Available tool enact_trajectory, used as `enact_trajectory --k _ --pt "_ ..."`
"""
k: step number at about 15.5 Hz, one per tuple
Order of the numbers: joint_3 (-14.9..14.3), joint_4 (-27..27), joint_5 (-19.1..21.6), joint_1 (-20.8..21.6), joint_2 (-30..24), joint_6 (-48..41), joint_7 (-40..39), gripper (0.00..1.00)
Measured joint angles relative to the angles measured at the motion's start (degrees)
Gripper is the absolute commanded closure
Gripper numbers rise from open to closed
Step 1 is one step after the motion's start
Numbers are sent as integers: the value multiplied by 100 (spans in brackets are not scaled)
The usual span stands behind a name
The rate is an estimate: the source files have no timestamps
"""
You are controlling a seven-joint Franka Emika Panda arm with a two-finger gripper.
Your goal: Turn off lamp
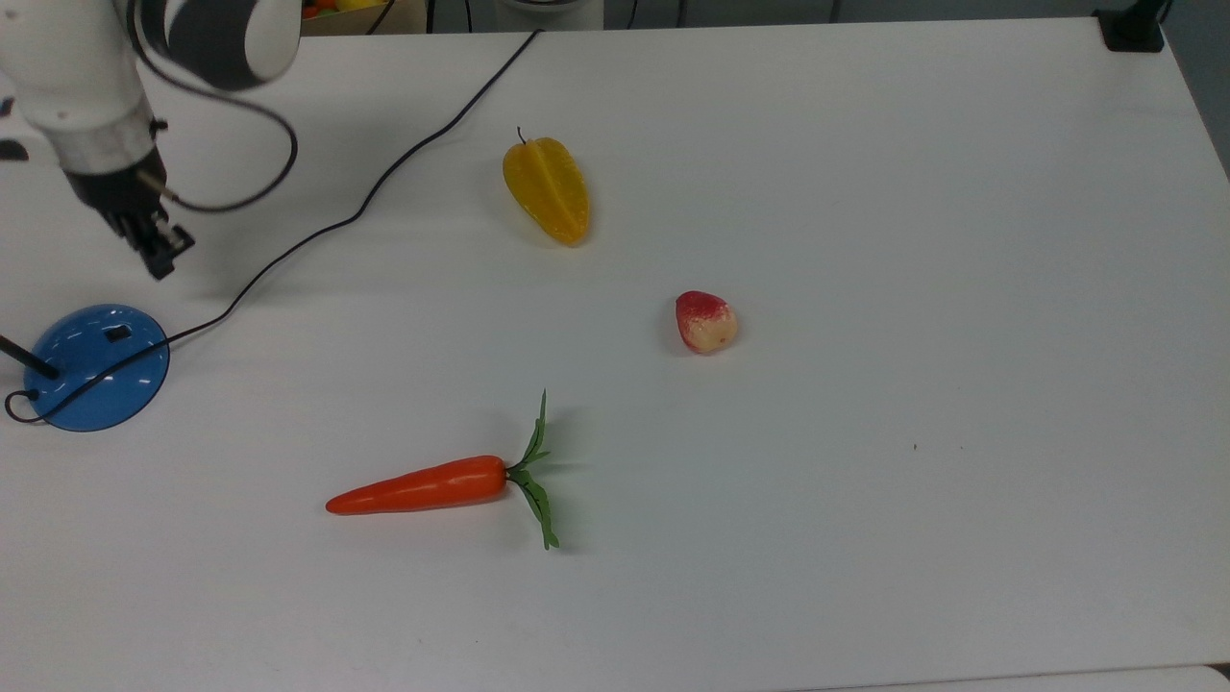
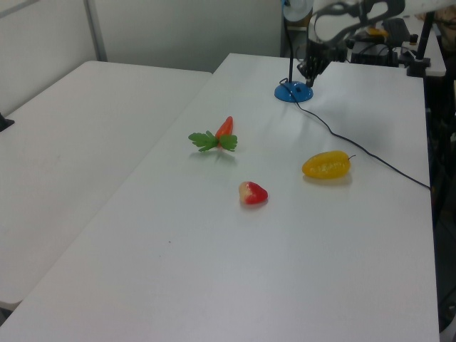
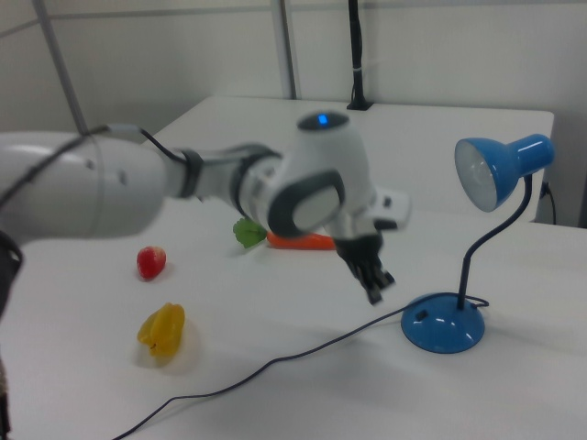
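We see the lamp point(image 3: 444, 323) standing near one edge of the white desk point(image 1: 865, 288), and we take it as our landmark. Its base point(image 1: 96, 367) is a glossy blue dome, round, with a small black rectangular switch point(image 1: 118, 333) set into the top. A thin black stem point(image 3: 495, 238) curves up from the base to a blue shade point(image 3: 500, 170) facing toward the right view's left; we cannot tell whether its bulb is lit. A black cord point(image 1: 384, 178) leaves the base and trails away across the desk.

The end effector point(image 1: 159, 252) hangs above the desk just beside the base, apart from it and off the switch; its dark fingers look pressed together, holding nothing.

Well apart from the lamp lie three smooth toy foods: an orange tapered carrot point(image 1: 423, 487) with green leaves, a ribbed yellow starfruit point(image 1: 546, 188) beyond the cord, and farthest off a small rounded red-and-cream strawberry point(image 1: 705, 322). None touches another. The desk surface is matte and flat.
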Motion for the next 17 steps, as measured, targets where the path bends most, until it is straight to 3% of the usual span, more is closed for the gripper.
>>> enact_trajectory --k 1,4,9,12,17 --pt "13 55 0 88 -209 -433 -200 95" --pt "22 170 0 401 -767 -1557 -556 74" --pt "32 192 9 824 -1524 -3077 -1084 28" --pt "43 131 14 1195 -1831 -3549 -1136 0" --pt "58 -182 27 1738 -2323 -3755 -1150 0"
